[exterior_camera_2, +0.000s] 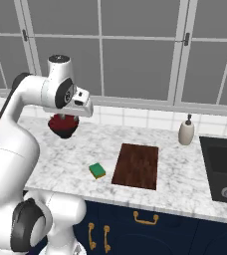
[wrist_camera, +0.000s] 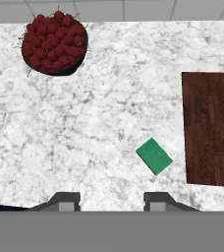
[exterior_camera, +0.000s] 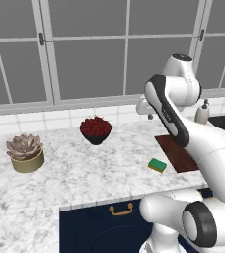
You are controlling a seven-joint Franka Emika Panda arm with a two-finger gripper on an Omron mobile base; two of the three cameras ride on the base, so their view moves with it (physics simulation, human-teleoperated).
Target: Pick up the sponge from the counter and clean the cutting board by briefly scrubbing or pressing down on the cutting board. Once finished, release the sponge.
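At the far left of the counter [exterior_camera: 85,173], well to the left of the gripper, stands a succulent in a tan pot [exterior_camera: 25,153]. Next comes the black bowl of red fruit [wrist_camera: 55,43], which lies ahead of the gripper and to its left in the hand view.

The gripper [wrist_camera: 111,199] hangs high above the counter, its fingers spread apart with nothing between them and pointing down.

The sponge [wrist_camera: 154,155] lies flat on the marble, green side up, a little ahead of the right fingertip [wrist_camera: 155,199] and slightly to its right, turned at an angle.

Just beside the sponge, still further right, is the cutting board [wrist_camera: 211,128], not touching it.

Beyond the board, well apart to the right, stand a soap dispenser [exterior_camera_2: 186,130] and the dark sink [exterior_camera_2: 225,169].
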